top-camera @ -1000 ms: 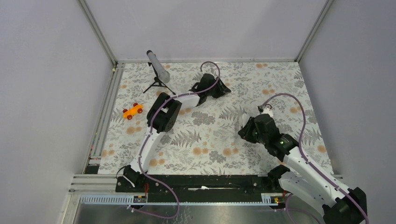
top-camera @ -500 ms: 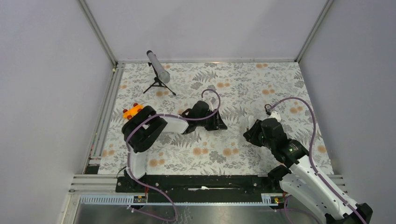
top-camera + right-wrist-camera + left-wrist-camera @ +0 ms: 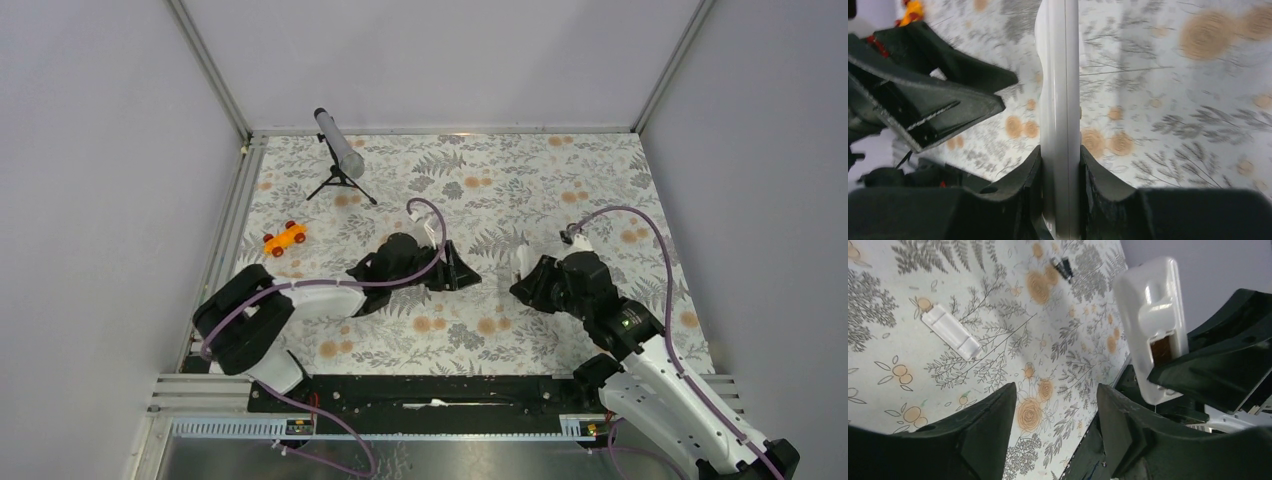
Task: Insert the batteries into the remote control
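My right gripper (image 3: 527, 281) is shut on the white remote control (image 3: 521, 264) and holds it above the table. In the right wrist view the remote (image 3: 1060, 90) stands edge-on between the fingers of that gripper (image 3: 1060, 156). In the left wrist view the remote (image 3: 1150, 305) shows its back with an open compartment. My left gripper (image 3: 463, 270) is open and empty, just left of the remote; its jaws (image 3: 1055, 395) stand wide apart over the mat. Two small dark batteries lie on the mat farther off. The batteries are side by side.
A small white cover piece (image 3: 950, 331) lies flat on the mat. The orange toy car (image 3: 284, 238) sits at the left, and the grey tube on a black tripod (image 3: 338, 150) stands at the back left. Grey walls close in the sides and back.
My left arm has swung from the back of the table towards the near middle, bringing its open gripper close to the remote. My right gripper has kept the remote and shifted only slightly.
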Controlling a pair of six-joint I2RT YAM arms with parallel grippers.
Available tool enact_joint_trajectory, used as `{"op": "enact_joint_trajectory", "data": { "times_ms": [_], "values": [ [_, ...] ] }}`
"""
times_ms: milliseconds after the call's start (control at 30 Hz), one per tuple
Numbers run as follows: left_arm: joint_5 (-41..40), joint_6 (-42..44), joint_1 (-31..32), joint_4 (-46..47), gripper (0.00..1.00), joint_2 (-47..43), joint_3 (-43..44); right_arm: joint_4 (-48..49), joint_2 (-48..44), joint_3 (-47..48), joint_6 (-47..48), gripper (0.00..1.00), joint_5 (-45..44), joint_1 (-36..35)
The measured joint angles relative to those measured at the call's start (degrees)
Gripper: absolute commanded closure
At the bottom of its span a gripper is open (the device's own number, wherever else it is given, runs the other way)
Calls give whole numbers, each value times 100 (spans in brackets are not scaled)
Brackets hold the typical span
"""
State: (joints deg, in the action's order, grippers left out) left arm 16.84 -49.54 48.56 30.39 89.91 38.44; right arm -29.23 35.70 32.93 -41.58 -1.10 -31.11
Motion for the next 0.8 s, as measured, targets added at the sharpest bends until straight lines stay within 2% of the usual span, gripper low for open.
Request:
{"op": "enact_joint_trajectory", "data": {
  "times_ms": [167, 267, 367, 500, 633, 800],
  "values": [
    [-216, -28, -63, 20, 16, -787, -297, 708, -13, 2, 431, 92, 1342, 2],
    [-223, -140, -297, 116, 2, -1456, -658, 1283, 28, 2, 476, 94, 2168, 2],
    [-269, -186, -557, 129, 1, -2345, -1086, 2059, 107, -59, 210, 94, 2680, 2],
    [-142, -155, -616, 205, 1, -3053, -1154, 3744, 310, -535, -601, 95, 3276, 2],
    [315, -299, -616, 625, 1, -3106, -1154, 4835, 887, -761, -1268, 95, 3773, 4],
    [623, -603, -636, 953, 3, -2861, -1113, 5591, 1145, -802, -1609, 95, 4288, 4]
  ]
}}
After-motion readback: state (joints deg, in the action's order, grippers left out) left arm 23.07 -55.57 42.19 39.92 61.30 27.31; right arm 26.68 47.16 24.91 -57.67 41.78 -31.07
